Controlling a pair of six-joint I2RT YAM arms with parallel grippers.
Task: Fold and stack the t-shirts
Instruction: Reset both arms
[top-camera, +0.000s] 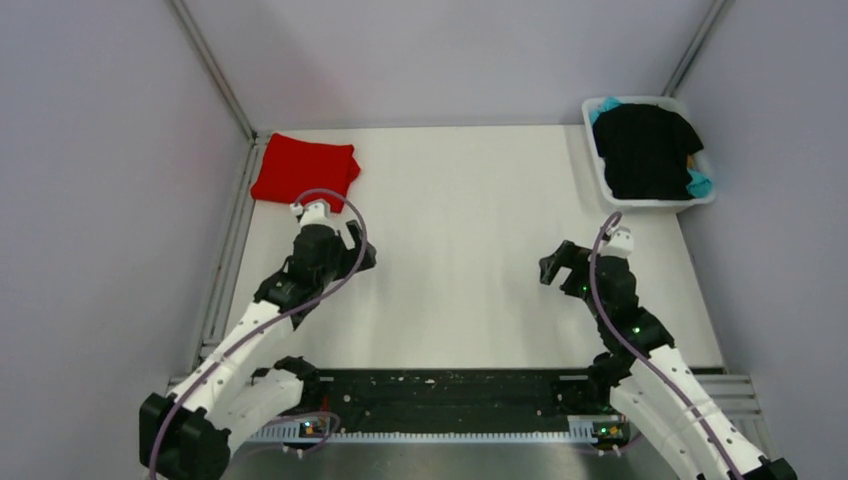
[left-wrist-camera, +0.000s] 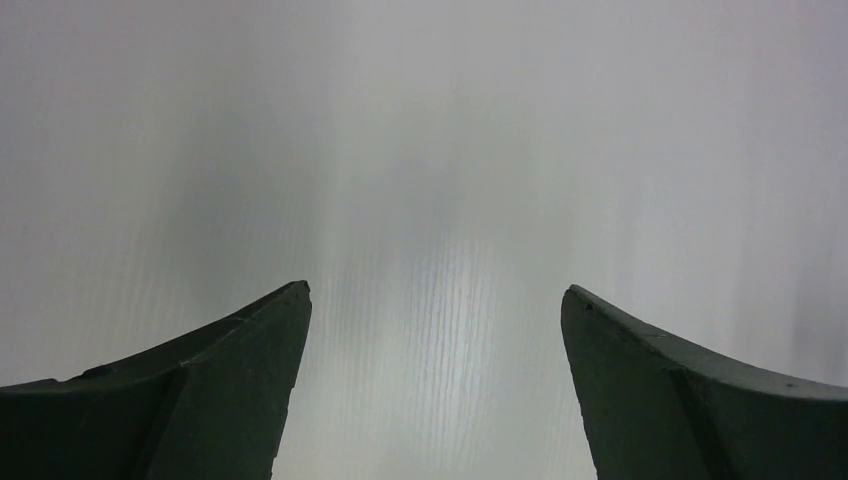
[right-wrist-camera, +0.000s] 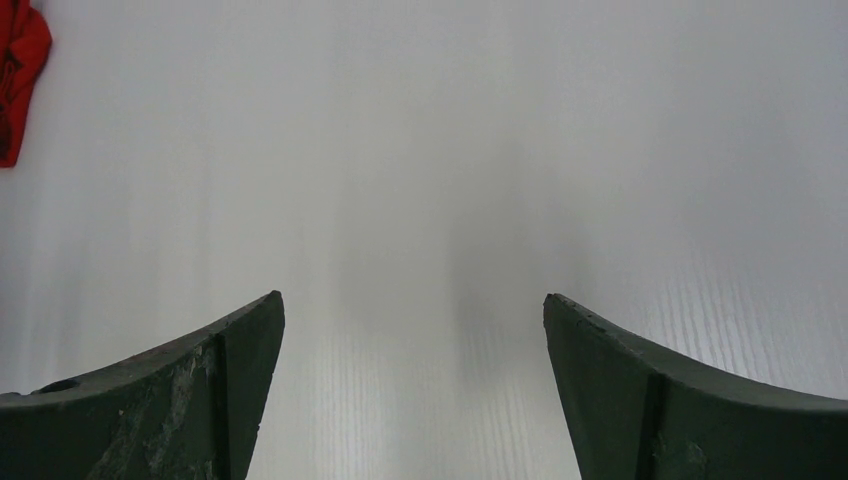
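A folded bright red t-shirt (top-camera: 305, 170) lies at the table's back left corner; its edge also shows in the right wrist view (right-wrist-camera: 18, 70). A black t-shirt (top-camera: 645, 148) lies crumpled in the white tub (top-camera: 700, 197) at the back right, with teal cloth (top-camera: 699, 184) poking out beneath it. My left gripper (top-camera: 362, 248) is open and empty just near-right of the red shirt, over bare table (left-wrist-camera: 436, 292). My right gripper (top-camera: 555, 266) is open and empty at the right middle (right-wrist-camera: 412, 298), well short of the tub.
The white table (top-camera: 460, 250) is bordered by grey walls on three sides, with a metal rail (top-camera: 228, 250) along the left edge. A black strip (top-camera: 440, 395) runs along the near edge between the arm bases.
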